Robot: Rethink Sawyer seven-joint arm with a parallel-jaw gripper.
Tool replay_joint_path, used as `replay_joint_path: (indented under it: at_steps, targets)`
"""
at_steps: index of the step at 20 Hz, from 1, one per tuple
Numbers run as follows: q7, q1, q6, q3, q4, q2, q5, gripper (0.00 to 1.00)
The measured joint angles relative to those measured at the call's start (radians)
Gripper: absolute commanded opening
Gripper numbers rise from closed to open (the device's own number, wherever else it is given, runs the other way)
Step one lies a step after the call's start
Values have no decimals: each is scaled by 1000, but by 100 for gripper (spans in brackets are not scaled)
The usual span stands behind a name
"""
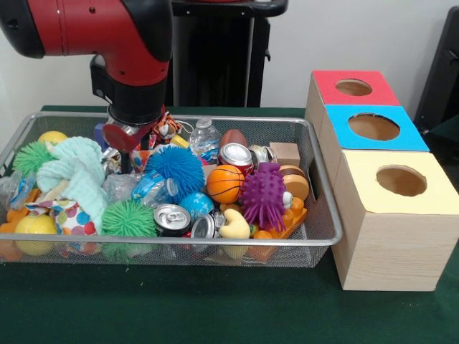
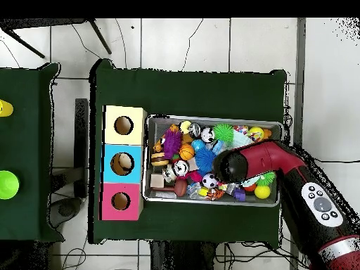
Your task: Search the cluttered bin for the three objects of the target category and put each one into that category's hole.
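Over the wire bin (image 1: 326, 215), the gripper (image 1: 128, 136) is open and empty.

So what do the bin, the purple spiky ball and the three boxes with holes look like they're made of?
Bin: silvery wire mesh, probably metal; you see through its walls. Purple spiky ball: likely soft rubber, matte, covered in blunt nubs. Boxes: pale woodgrain sides, so wood or laminate, with flat red, blue and yellow painted-looking tops.

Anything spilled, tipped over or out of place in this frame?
Nothing stands out. The clutter sits inside the wire mesh bin, nothing lies on the green table cloth, and the three wooden boxes with red, blue and yellow tops stand upright in a row. The end effector is visible.
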Motion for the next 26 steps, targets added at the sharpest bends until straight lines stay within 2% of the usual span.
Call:
replay_joint_path:
  at_steps: [6, 14, 15, 21, 26]
  targets:
    - [0, 24, 9, -16, 1, -22, 15, 100]
    - [0, 67, 139, -16, 2, -141, 107, 100]
    - [0, 73, 167, -16, 2, -166, 119, 0]
    - [0, 81, 180, -15, -3, -187, 119, 0]
    - [0, 73, 180, -14, -9, -170, 117, 0]
